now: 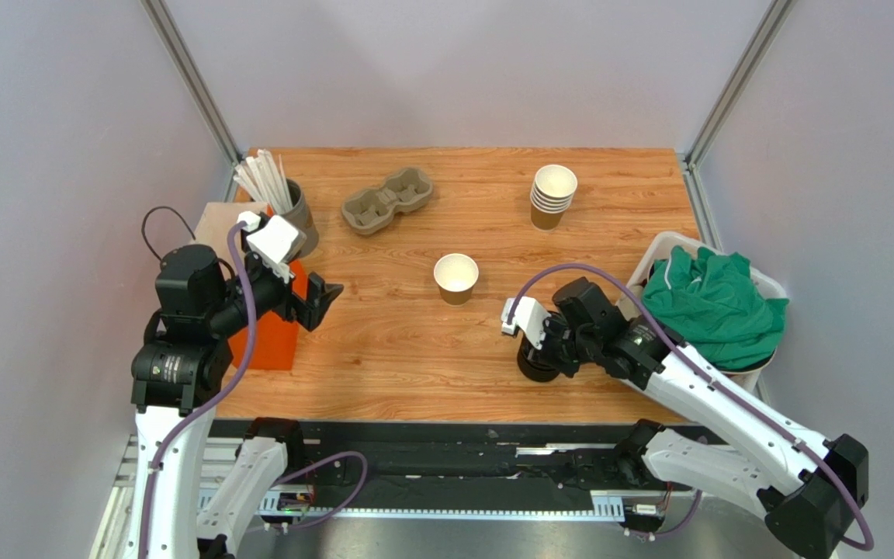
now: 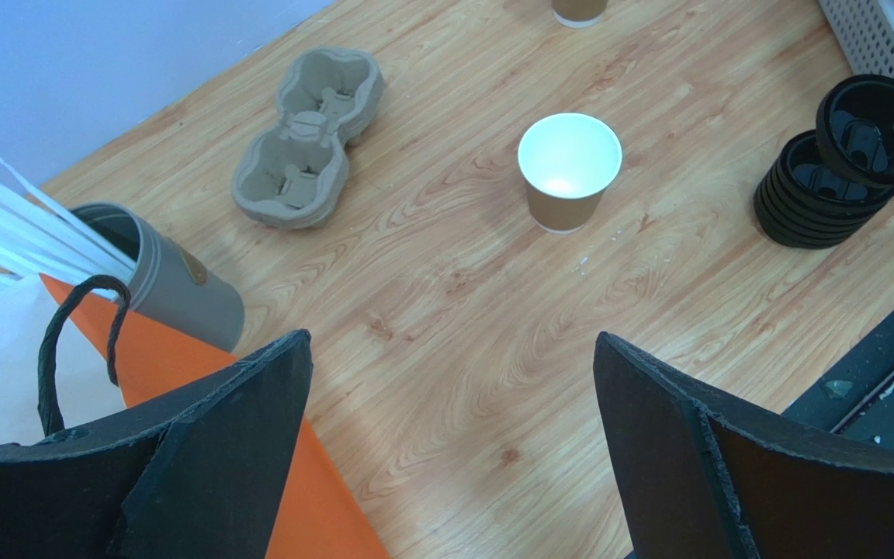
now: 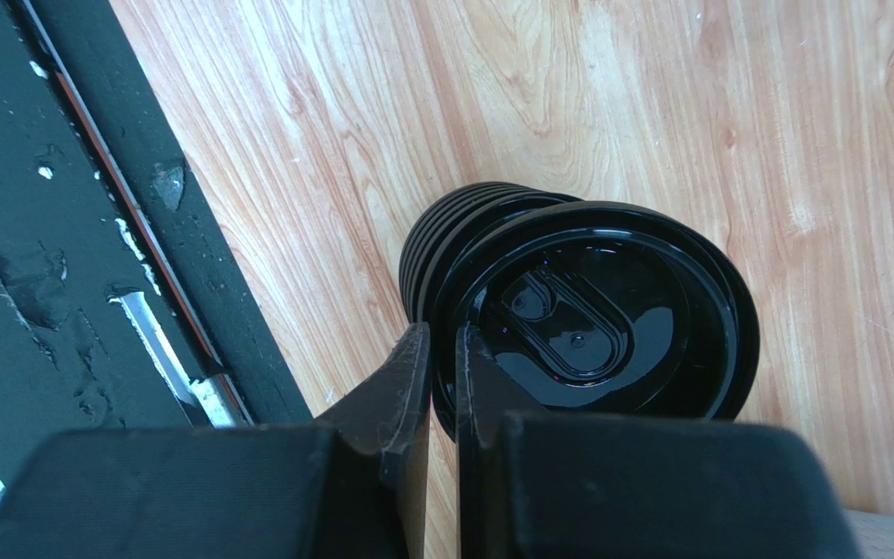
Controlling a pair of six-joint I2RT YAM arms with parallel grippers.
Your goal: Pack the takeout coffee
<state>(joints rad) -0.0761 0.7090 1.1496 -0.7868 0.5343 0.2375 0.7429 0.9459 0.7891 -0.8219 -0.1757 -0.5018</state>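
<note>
The takeout coffee's brown paper cup [image 1: 455, 277], white inside, stands upright and open-topped at the table's middle, seen also in the left wrist view [image 2: 568, 175]. My right gripper [image 1: 537, 340] [image 3: 441, 349] is shut on the rim of one black lid [image 3: 597, 315] [image 2: 877, 122], which tilts just above the pile of black lids [image 3: 440, 239] [image 2: 807, 192] near the front edge. My left gripper [image 1: 323, 297] [image 2: 452, 344] hangs open over bare wood at the left, nothing between its fingers.
A stack of lidless brown cups [image 1: 552, 195] stands at the back right. A cardboard cup carrier [image 1: 386, 198] [image 2: 310, 134] lies at the back. A grey holder of white straws [image 1: 283, 210] and an orange bag [image 1: 265, 332] are left. A white basket [image 1: 664, 247] holds green cloth.
</note>
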